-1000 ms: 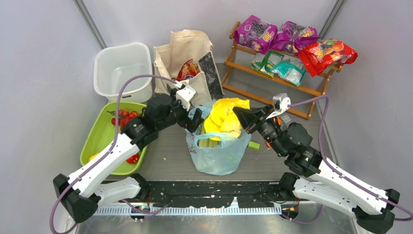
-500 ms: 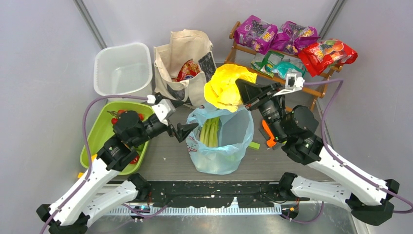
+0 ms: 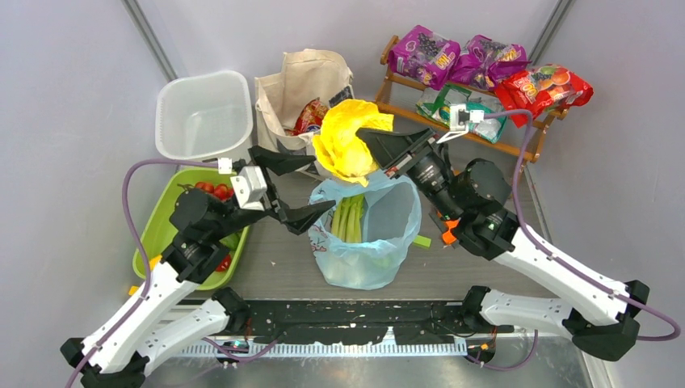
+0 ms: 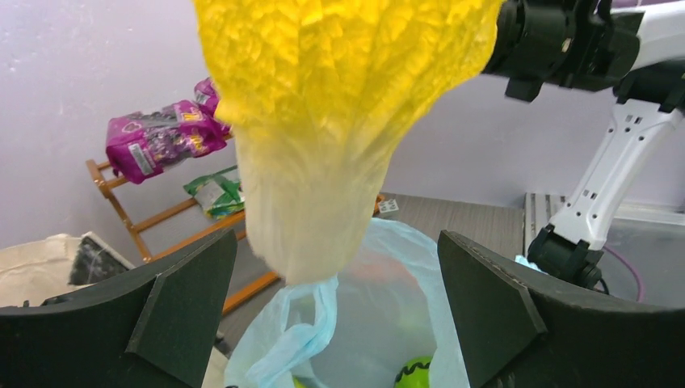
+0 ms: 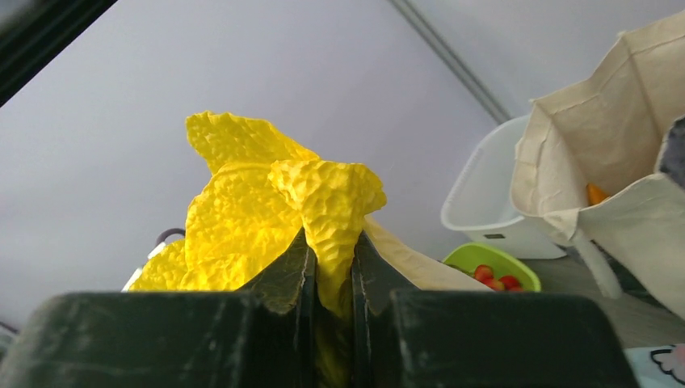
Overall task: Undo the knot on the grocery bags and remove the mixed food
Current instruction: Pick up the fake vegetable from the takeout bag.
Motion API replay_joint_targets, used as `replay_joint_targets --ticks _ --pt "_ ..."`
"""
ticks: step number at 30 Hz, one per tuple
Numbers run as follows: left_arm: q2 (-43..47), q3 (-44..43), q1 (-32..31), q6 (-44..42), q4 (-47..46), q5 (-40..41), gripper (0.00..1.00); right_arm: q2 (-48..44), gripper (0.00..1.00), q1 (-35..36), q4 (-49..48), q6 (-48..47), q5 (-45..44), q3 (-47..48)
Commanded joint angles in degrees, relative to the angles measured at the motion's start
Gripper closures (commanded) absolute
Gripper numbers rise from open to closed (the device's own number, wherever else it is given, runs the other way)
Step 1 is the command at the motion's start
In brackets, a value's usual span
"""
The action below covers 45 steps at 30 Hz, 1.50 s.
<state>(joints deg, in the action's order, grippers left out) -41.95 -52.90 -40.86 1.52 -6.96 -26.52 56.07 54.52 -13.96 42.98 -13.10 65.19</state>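
**Top view**
- Yellow cabbage: in the air above the blue plastic bag, pinched at its leafy top by the right gripper, whose fingers are nearly closed on it.
- Left gripper: spread fully wide, holding nothing, beside the bag's rim.
- The bag stands on the table with its mouth open and green stalks upright inside.
- Canvas tote: behind the bag, with a red packet inside.
- White tub; green tray of tomatoes.
- Wooden rack: purple packets, teal packets, another red packet. The lettering is too small to read.

**Left wrist**
- The cabbage's pale base is between the wide fingers, touching neither. Below it, one bag handle hangs loose.
- Packet print is illegible.

**Right wrist**
- Both fingers clamp a crinkled leaf.
- A cartoon print on the bag is only partly in view.
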Motion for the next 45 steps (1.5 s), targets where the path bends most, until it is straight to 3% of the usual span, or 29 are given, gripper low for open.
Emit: replay_joint_targets --ticks 1,6,17,27,29,32,33,34,35,37,38,39,40,42,45 --pt "-2.9 -1.9 -0.2 3.5 -6.9 -1.7 0.00 2.4 0.95 0.1 -5.6 8.1 5.8 0.9" --pt "-5.3 -2.8 -0.2 5.6 -7.9 -2.0 0.00 4.1 0.95 0.4 -6.0 9.6 7.5 1.4" --pt "-6.5 -1.2 -0.3 6.1 -10.2 7.7 0.01 4.3 0.95 1.4 -6.2 10.3 8.2 1.0" --pt "-8.6 -0.9 -0.3 7.6 -13.6 -0.9 0.01 4.3 0.95 1.4 -6.4 10.9 8.6 0.6" --pt "-8.7 -0.9 -0.3 7.6 -14.1 -1.5 0.10 4.4 0.95 1.4 -6.2 11.2 8.4 0.3" --pt "-8.6 -1.2 -0.3 7.6 -13.5 -1.2 0.40 4.5 0.94 1.4 -5.1 11.0 7.8 0.0" --pt "-8.5 -1.2 -0.2 7.6 -13.0 -0.7 0.53 4.1 0.91 1.3 -4.8 10.7 7.0 -0.3" --pt "-8.2 -1.1 -0.3 7.5 -12.4 -0.2 0.64 3.6 0.82 1.3 -4.2 10.0 5.9 -0.5" --pt "-8.0 -1.1 -0.2 7.3 -11.6 0.4 0.70 3.2 0.77 1.4 -3.9 9.7 5.2 -1.2" --pt "-7.7 -2.1 -0.2 6.7 -7.7 1.4 0.79 2.1 0.54 1.4 -3.3 8.6 3.2 -2.5" --pt "-7.8 -3.0 -0.2 6.1 -5.3 1.5 0.82 1.3 0.36 1.4 -2.9 7.6 1.8 -2.9" --pt "-7.9 -4.2 -0.2 5.6 -2.6 1.5 0.82 0.9 0.28 1.4 -2.6 7.0 1.2 -3.6" --pt "-8.0 -5.4 -0.1 5.0 0.1 1.9 0.82 0.1 0.13 1.4 -1.9 5.3 -0.1 -3.8" --pt "-7.8 -6.9 0.3 4.2 4.4 3.0 0.83 -1.0 0.01 1.3 0.7 2.0 -2.0 -3.4" --pt "-7.1 -8.1 3.0 4.0 9.6 5.0 0.83 -2.4 0.04 0.7 5.8 -3.2 -4.8 -0.8"
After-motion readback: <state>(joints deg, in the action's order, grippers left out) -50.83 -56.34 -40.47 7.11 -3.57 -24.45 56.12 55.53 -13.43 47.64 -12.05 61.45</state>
